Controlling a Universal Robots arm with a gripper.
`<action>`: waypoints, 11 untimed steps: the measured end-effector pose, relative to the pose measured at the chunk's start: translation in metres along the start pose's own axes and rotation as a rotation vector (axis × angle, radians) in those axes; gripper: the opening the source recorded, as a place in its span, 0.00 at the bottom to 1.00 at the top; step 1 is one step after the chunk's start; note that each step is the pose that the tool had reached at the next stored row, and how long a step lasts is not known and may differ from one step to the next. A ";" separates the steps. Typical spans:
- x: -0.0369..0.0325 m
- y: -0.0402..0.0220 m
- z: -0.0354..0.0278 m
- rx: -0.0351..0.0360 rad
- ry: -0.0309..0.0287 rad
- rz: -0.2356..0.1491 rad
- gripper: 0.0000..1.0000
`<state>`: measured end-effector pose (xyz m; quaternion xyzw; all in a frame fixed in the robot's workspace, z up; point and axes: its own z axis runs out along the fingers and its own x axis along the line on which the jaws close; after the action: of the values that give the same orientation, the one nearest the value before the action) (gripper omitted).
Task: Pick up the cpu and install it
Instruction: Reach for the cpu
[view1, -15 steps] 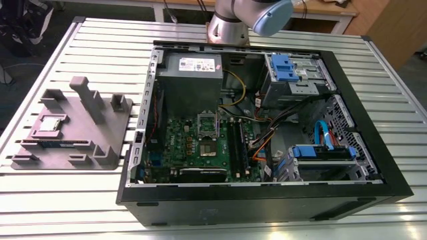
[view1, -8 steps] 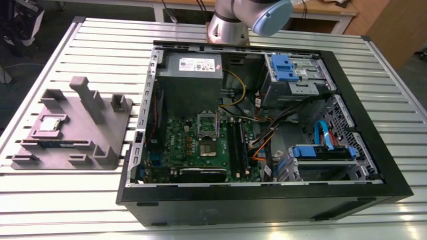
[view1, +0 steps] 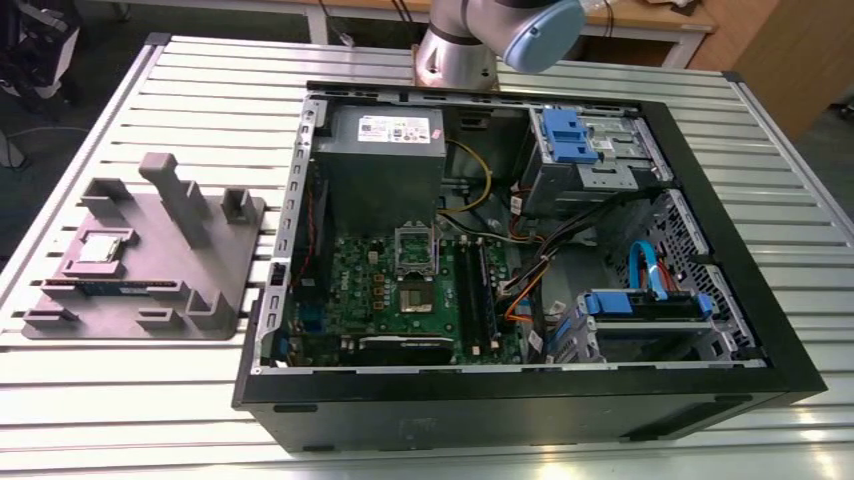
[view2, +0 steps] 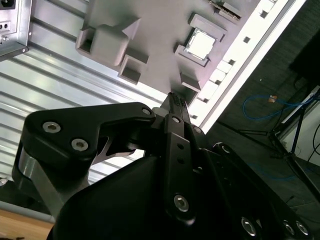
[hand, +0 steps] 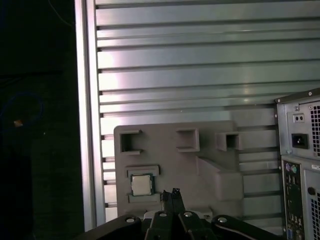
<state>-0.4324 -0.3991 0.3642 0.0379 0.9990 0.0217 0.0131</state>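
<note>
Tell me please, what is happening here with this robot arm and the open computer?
A robot arm is set to install the cpu in the open computer case. The cpu lies in a grey holder on the slatted table, beside the case. The gripper hangs over the holder near the cpu, shut and empty, touching nothing.

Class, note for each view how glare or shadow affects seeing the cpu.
Exterior view: uneven light, cpu small and washed pale. Second wrist view: cpu shines, glare washes out the table beside it. First wrist view: bright streaks across the table, cpu dim but distinct.
</note>
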 end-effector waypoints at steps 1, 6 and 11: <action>0.0011 -0.0002 0.0012 0.0001 0.0001 0.000 0.11; 0.0082 -0.0011 0.0071 0.0000 0.0000 0.000 0.11; 0.0131 -0.0024 0.0141 0.0001 0.0013 0.000 0.11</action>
<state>-0.4453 -0.3999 0.3496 0.0378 0.9990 0.0217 0.0125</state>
